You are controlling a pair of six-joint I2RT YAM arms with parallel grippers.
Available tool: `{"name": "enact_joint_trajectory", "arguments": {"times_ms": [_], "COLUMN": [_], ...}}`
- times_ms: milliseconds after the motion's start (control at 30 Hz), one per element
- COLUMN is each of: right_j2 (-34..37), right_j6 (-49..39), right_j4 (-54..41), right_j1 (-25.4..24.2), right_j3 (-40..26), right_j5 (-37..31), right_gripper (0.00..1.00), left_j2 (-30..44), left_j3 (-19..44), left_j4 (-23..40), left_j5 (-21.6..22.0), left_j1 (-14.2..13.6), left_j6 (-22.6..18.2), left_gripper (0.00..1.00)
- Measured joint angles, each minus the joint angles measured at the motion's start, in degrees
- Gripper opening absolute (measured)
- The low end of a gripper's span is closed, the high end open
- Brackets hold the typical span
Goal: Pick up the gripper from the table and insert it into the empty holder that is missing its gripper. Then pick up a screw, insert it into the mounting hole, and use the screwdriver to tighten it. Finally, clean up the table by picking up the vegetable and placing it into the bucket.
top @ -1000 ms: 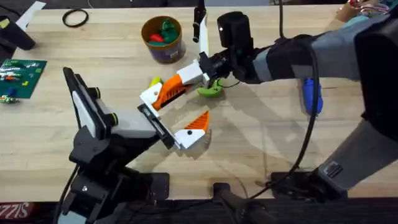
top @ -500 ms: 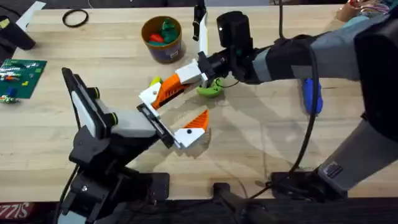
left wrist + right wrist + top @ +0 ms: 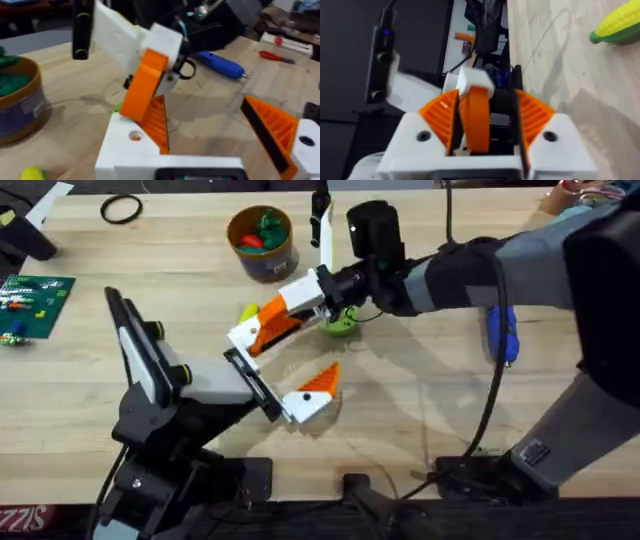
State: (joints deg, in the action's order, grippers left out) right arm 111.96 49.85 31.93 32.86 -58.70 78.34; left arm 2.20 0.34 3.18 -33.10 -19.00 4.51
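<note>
right end effector (image 3: 318, 292) open around the gripper (image 3: 272, 323), arm stretched leftward above the holder (image 3: 252, 381)

1. The bucket (image 3: 262, 242) stands near the table's (image 3: 420, 410) far edge, left of middle, with vegetables inside.
2. The gripper (image 3: 272, 323) is at mid-table, just before the bucket, against the holder (image 3: 252, 384).
3. The screwdriver (image 3: 501, 332) lies toward the right edge.
4. A circuit board (image 3: 32, 299) lies at the left edge.
</note>
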Motion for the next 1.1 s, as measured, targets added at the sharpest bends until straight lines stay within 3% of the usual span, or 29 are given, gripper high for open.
{"name": "enact_joint_trajectory", "arguments": {"times_ms": [67, 133, 600, 800, 967, 1100], "right_j2": [0.3, 0.5, 0.1, -8.6, -9.4, -9.4], "right_j6": [-0.2, -0.2, 2.3, 2.1, 0.5, -0.3], "right_j4": [0.1, 0.0, -2.9, -3.2, -3.1, -3.2], "right_j1": [0.0, -0.2, -4.9, -6.8, -7.3, -7.3], "right_j3": [0.0, 0.0, 2.0, 9.2, 9.5, 9.7], "right_j5": [-0.1, 0.0, 2.4, 1.4, 1.4, 1.4], "right_gripper": [0.942, 0.991, 0.996, 0.996, 0.995, 0.921], "left_j2": [0.0, 0.0, 0.0, 0.0, 0.0, 0.0], "left_j3": [0.0, 0.0, 0.0, 0.0, 0.0, 0.0], "left_j4": [0.0, 0.0, 0.0, 0.0, 0.0, 0.0], "left_j5": [-1.1, -1.8, -3.2, -3.2, -3.2, -3.2], "left_j1": [-0.4, -0.5, -0.5, -0.5, -0.5, -0.5], "left_j6": [-0.2, -0.2, -0.6, -0.7, -0.7, -0.7], "left_gripper": [0.983, 0.983, 0.983, 0.983, 0.983, 0.983]}}
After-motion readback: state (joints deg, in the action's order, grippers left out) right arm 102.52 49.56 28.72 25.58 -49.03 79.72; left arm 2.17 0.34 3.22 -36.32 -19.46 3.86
